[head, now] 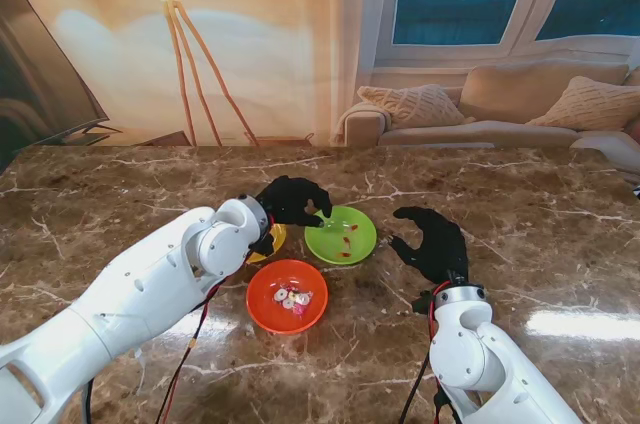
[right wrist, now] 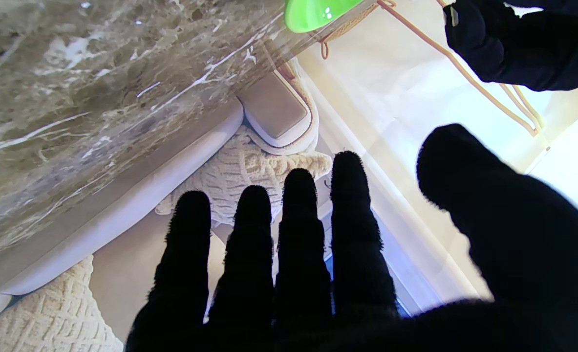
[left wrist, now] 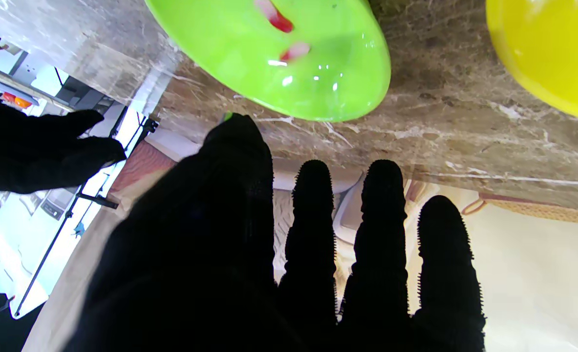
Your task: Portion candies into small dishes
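— Where are the small wrapped candies?
— Most lie heaped in the round orange plastic dish, nearest me. A few red-and-pale pieces sit in the round lime-green plastic dish, just beyond and to its right.
— And the third dish?
— The round yellow plastic dish is mostly hidden behind the left wrist, beside the green one.
— The hands?
— The black-gloved left hand hovers at the green dish's left rim, fingers extended side by side; I can't tell if it holds anything. The black-gloved right hand is spread wide, empty, over the brown veined marble tabletop right of the green dish.
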Robot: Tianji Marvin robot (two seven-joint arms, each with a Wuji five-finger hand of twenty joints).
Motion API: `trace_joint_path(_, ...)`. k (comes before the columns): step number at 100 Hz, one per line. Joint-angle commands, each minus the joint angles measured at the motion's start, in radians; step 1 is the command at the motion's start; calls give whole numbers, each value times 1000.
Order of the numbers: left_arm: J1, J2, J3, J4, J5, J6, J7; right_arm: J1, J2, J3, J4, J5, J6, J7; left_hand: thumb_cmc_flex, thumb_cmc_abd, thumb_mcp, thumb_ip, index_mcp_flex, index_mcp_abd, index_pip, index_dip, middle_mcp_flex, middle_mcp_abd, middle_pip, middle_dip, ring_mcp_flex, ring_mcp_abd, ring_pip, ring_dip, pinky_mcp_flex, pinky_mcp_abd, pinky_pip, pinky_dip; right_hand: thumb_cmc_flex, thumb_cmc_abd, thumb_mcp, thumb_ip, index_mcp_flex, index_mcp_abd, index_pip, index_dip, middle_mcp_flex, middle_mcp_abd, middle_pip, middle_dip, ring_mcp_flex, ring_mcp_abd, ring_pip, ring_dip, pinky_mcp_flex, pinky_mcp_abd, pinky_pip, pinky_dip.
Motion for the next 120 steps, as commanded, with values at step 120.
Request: trace_joint_path(120,568,191,-862,-413,531,-62,-408,1,1,-26,3,-8,17,25,-210,3,152,12,-82,115,-245,-90,-102,43,-178,-356,-11,-9,-198,-241,-28,-12,-175,-110,-27,4,5,26,4,-19,4,-2,0,-1,2,15,-3,0,3,16,-8,-1,-10,19)
